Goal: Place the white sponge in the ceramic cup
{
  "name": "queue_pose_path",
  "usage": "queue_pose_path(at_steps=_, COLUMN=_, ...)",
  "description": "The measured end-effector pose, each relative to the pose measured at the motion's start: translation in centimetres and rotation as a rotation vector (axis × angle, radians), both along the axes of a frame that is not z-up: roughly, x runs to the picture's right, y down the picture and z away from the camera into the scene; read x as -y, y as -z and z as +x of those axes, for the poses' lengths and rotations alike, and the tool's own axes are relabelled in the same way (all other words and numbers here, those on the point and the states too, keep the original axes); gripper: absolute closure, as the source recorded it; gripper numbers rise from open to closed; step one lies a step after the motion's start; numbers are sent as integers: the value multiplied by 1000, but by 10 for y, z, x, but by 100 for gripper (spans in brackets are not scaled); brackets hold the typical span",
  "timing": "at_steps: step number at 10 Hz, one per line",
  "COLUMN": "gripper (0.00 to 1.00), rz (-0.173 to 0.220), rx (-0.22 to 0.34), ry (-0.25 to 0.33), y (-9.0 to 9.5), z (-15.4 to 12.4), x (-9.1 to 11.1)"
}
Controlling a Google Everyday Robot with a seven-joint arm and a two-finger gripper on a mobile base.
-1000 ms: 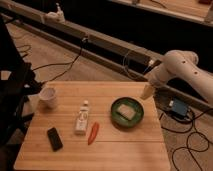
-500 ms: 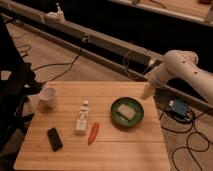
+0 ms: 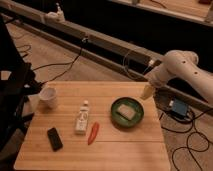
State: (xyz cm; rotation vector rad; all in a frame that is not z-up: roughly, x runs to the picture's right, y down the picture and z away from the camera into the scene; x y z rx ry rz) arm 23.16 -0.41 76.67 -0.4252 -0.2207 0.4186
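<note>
No change over the last second: the arm, the gripper and every item on the table sit as they did. This reads as a pause before the reach, and the pick has not yet begun.

- Nearest, well left and forward of the green bowl (image 3: 115, 116): black slab (image 3: 54, 138), flat, matte, phone-like.
- Forward-left of the bowl, closer in: red pepper (image 3: 93, 133), slim and tapering.
- Just behind the pepper: white tube (image 3: 82, 119), lying down, labelled, capped end pointing away.
- Table (image 3: 130, 150): pale wood planks, smooth.
- Green bowl: round, shallow, hard-looking, dark finish.
- White sponge (image 3: 127, 113): lies inside the bowl, a soft cream block flat on the bottom, untouched.
- Ceramic cup (image 3: 48, 97): well left of the bowl, a little farther back. Upright, plain white tapered sides, mouth up and free.
- Gripper (image 3: 146, 92): hangs just beyond the bowl's far right rim, fingers spread, nothing in them.
- White arm (image 3: 177, 67): rounded shell, rises to the right behind the gripper.
- Farther right of the bowl, on the floor: blue box (image 3: 178, 108) among black cables.
</note>
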Motion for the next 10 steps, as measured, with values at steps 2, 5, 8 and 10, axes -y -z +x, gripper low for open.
queue_pose_path(at_steps=2, gripper=20, rz=0, rx=0, ry=0, y=0, z=0, x=0)
queue_pose_path(at_steps=5, gripper=20, rz=23, rx=-25, ry=16, y=4, z=7, x=11)
queue_pose_path(at_steps=8, gripper=20, rz=55, rx=-63, ry=85, y=9, z=10, x=17)
queue_pose_path(at_steps=10, gripper=20, rz=24, rx=-37, ry=135, y=5, z=-9, x=-6)
